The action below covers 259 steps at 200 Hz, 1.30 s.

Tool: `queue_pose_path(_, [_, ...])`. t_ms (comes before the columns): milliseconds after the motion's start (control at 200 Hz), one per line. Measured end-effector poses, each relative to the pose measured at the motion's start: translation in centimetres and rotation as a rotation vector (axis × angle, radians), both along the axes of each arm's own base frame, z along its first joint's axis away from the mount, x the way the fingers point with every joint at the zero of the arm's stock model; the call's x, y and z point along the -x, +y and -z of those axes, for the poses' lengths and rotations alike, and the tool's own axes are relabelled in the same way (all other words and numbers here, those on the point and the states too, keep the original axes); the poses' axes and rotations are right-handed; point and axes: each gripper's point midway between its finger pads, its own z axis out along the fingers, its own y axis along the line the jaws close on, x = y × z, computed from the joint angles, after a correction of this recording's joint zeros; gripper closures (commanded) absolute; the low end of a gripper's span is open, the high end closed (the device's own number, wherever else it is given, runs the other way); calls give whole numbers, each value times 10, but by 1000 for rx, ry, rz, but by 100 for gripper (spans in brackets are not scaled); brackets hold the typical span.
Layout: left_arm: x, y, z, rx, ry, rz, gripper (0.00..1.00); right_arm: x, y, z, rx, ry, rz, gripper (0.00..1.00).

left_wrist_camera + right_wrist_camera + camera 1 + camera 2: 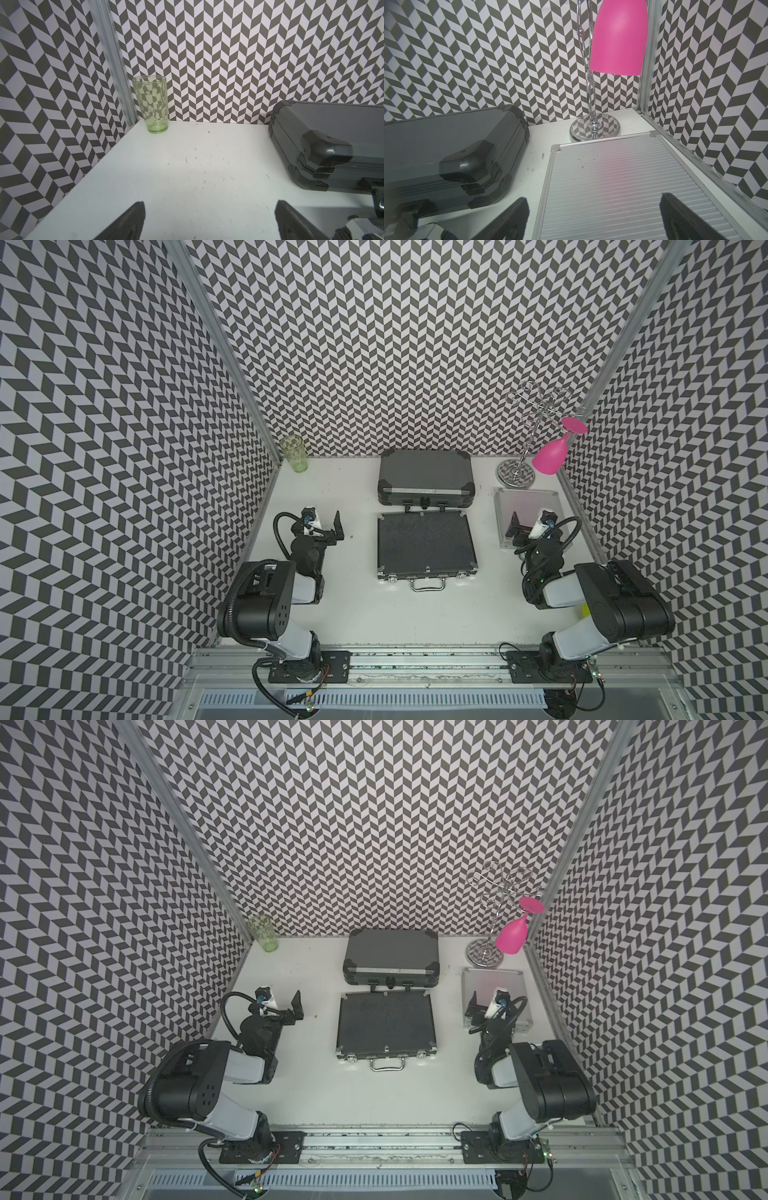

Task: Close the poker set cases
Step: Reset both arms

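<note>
left fingers [128,222], right fingers [679,218] gape empty; green glass [294,453], pink goblet [550,456] in far corners; cases [426,541] closed.

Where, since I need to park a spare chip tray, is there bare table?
Widest: the front strip of table between the black case and the front rail. Also the back-left patch bordered by the green glass, grey case and left gripper. Crowded: the right side, with silver case, rack and right gripper.
</note>
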Motion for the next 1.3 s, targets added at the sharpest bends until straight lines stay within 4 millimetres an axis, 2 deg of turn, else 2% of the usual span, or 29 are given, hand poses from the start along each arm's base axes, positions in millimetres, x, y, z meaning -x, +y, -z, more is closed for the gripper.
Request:
queue_pose_path(270, [0, -2, 0, -6, 0, 6, 0, 1, 3, 1, 7, 0, -20, 1])
queue_pose_path(355, [0, -2, 0, -9, 0, 6, 0, 17, 9, 4, 19, -11, -60, 1])
queue_pose_path(441, [0, -2, 0, -12, 1, 6, 0, 27, 2, 12, 5, 4, -31, 1])
queue_pose_path(511, [0, -2, 0, -13, 1, 6, 0, 15, 4, 10, 14, 10, -49, 1])
queue_pose_path(571, [0, -2, 0, -15, 1, 6, 0, -4, 14, -1, 29, 5, -101, 1])
queue_pose_path(611, [0, -2, 0, -15, 1, 6, 0, -9, 21, -10, 40, -17, -140, 1])
queue_pose_path(686, [0, -2, 0, -15, 1, 6, 0, -4, 28, -16, 51, -46, -178, 1])
queue_pose_path(756, [0, -2, 0, -16, 1, 6, 0, -1, 28, -5, 51, -19, -181, 1])
queue_pose_path(826, [0, -2, 0, -16, 2, 6, 0, -7, 29, 2, 49, 27, -182, 1])
queue_pose_path(966, [0, -2, 1, -16, 3, 6, 0, -12, 29, -9, 51, -10, -182, 1])
queue_pose_path(1297, [0, -2, 1, -16, 4, 6, 0, -15, 30, -4, 47, 16, -193, 1])
